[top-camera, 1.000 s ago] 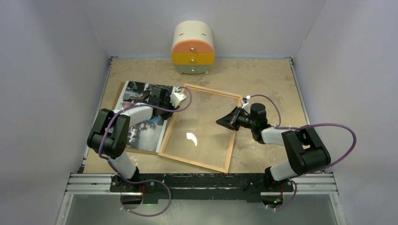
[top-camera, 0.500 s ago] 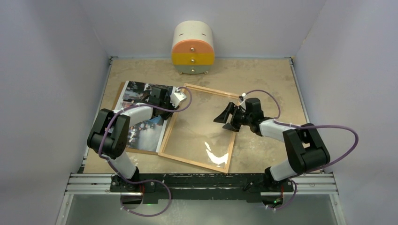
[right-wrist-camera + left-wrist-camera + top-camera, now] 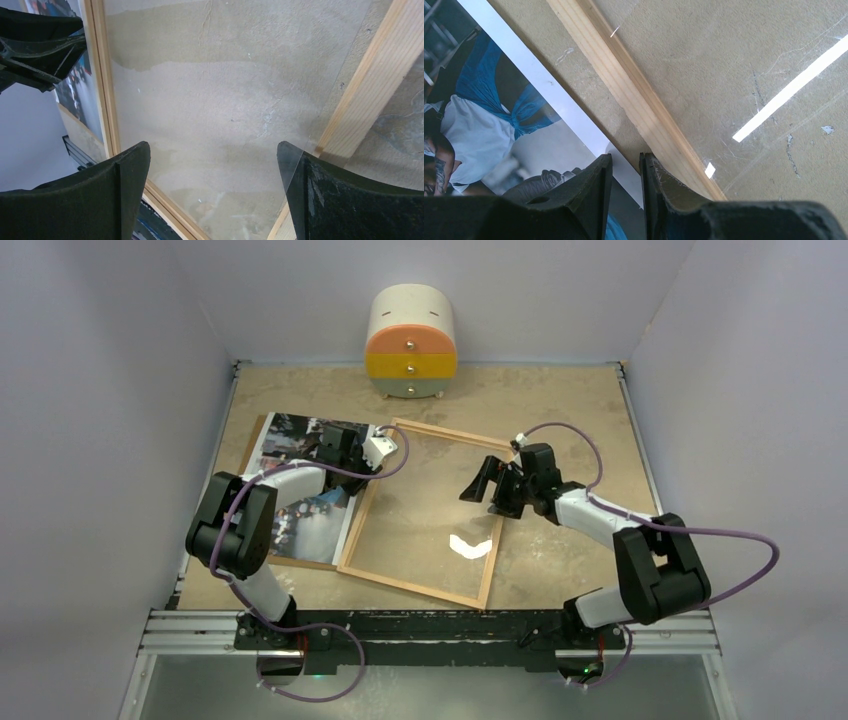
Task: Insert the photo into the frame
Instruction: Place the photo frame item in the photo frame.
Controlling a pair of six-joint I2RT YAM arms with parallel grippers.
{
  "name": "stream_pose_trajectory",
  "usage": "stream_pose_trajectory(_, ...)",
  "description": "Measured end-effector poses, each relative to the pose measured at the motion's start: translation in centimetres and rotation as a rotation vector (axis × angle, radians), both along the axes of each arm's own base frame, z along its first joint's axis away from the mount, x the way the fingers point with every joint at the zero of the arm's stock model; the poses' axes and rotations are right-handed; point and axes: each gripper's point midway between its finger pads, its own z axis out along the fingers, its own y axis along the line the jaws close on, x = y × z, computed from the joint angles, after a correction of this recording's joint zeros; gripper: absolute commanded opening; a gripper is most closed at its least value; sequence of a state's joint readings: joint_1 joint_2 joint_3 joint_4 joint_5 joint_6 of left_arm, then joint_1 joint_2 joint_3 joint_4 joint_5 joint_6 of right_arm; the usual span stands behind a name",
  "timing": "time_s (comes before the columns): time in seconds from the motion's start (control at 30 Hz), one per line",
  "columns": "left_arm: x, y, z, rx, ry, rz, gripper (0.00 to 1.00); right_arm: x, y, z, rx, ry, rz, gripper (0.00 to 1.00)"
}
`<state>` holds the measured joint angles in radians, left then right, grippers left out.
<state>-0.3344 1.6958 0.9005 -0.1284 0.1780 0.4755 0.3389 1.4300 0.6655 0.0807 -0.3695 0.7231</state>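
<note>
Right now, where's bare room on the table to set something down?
Widest: the table right of the frame, out to its right edge. Also the back strip between cabinet and frame, and beside the cabinet. Crowded on the left: photo, frame rail and left end effector sit close together. The right end effector hangs open over the frame.

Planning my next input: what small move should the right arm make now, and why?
Probably close the right gripper at the frame's right side. Its jaws stand wide open, holding nothing, above the clear pane in the frame, while the photo lies left of the frame and has yet to go in.
</note>
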Motion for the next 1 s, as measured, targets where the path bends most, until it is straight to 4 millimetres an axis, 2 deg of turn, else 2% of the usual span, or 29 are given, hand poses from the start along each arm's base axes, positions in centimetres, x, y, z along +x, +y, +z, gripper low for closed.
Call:
stream_pose_trajectory(0.2, 0.0, 0.0, 0.0, 0.0, -0.001, 0.0, 0.3, -0.4, -0.2, -0.4, -0.016, 0.019, 0.002, 0.99)
stream_pose_trajectory(0.33, 0.0, 0.0, 0.0, 0.0, 0.0, 0.0, 0.3, -0.7, -0.4, -0.3, -0.022, 0.02, 0.008, 0.95)
stream_pose_trajectory(0.5, 0.0, 0.0, 0.0, 0.001, 0.0, 0.0, 0.3, -1.2, 0.4, 0.3, 0.037, 0.009, 0.034, 0.83)
stream_pose_trajectory(0.7, 0.0, 0.0, 0.0, 0.0, 0.0, 0.0, 0.3, -1.7, 2.4, 2.0, 0.2, -0.006, 0.075, 0.67)
stream_pose_trajectory(0.9, -0.1, 0.0, 0.0, 0.004, 0.002, -0.006, 0.29, -2.5, 3.8, 3.6, 0.376, -0.024, 0.086, 0.65)
stream_pose_trajectory(1.0, -0.5, 0.0, 0.0, 0.002, 0.015, -0.011, 0.27, -3.0, 4.1, 4.2, 0.436, -0.031, 0.092, 0.49)
